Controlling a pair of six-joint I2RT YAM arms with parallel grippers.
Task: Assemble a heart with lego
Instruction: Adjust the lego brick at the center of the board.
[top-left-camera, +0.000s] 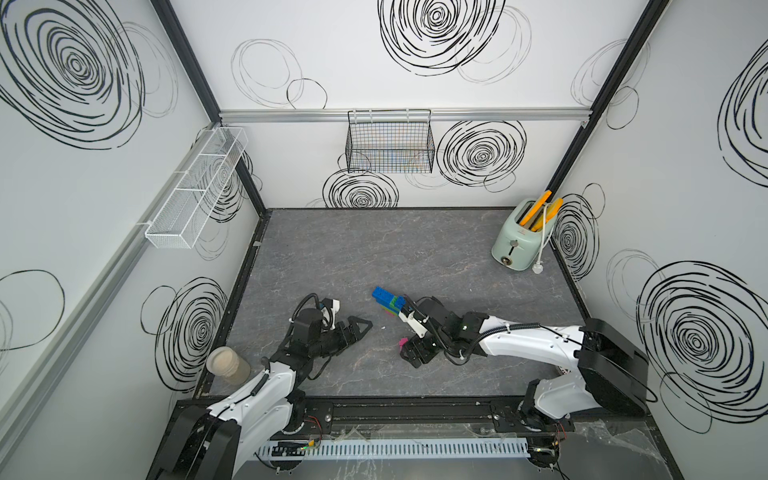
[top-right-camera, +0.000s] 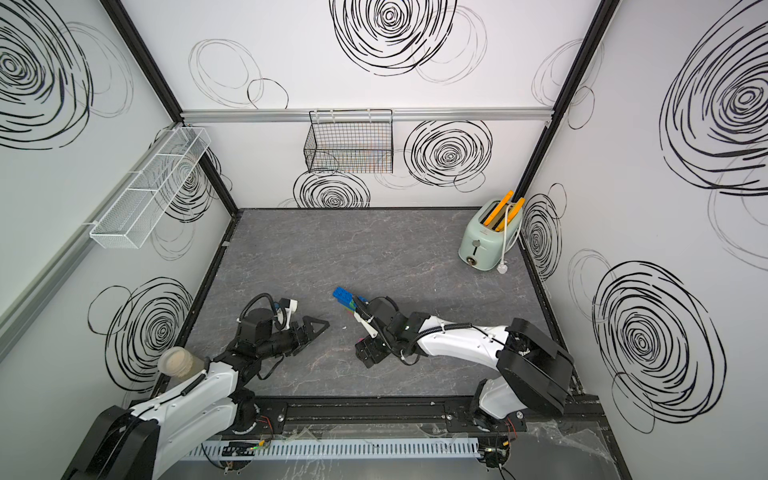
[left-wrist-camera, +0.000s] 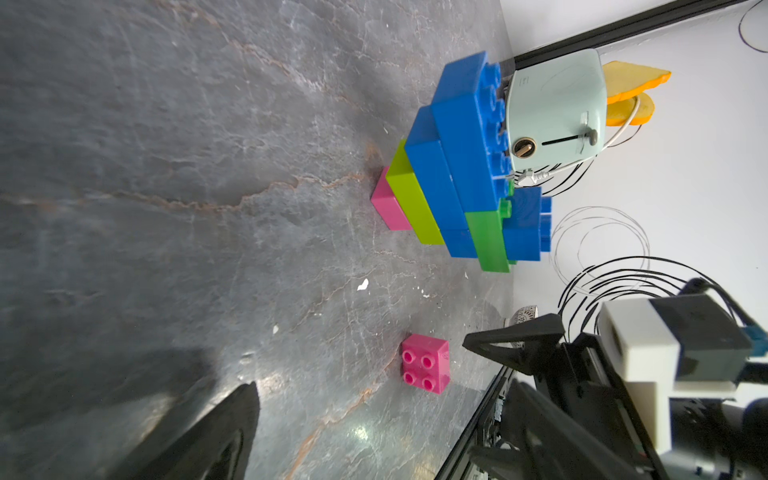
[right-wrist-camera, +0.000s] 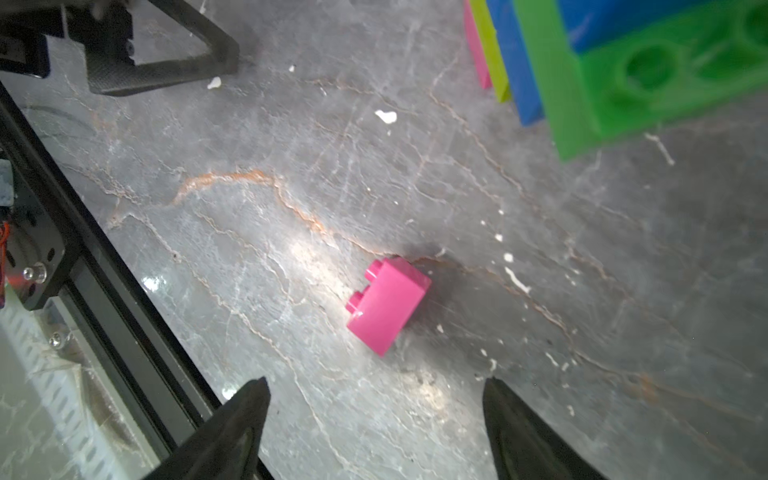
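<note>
The grey marbled bench (top-left-camera: 374, 249) carries all items. The left hand (top-left-camera: 359, 332) is low over the near-left area, its fingers spread fully, with nothing between them. The right hand (right-wrist-camera: 374, 415) is angled down at the near-centre area, its fingers (right-wrist-camera: 245, 419) wide apart and gripping nothing. A mint toaster (top-left-camera: 521, 235) stands in the far-right corner. The heart (left-wrist-camera: 461, 166), with blue, green, lime and pink rows, rests near the bench centre, just beyond the right hand and well apart from the left. One loose pink brick (right-wrist-camera: 388, 305) lies on its side just ahead of the right hand's gap, separate from the heart.
</note>
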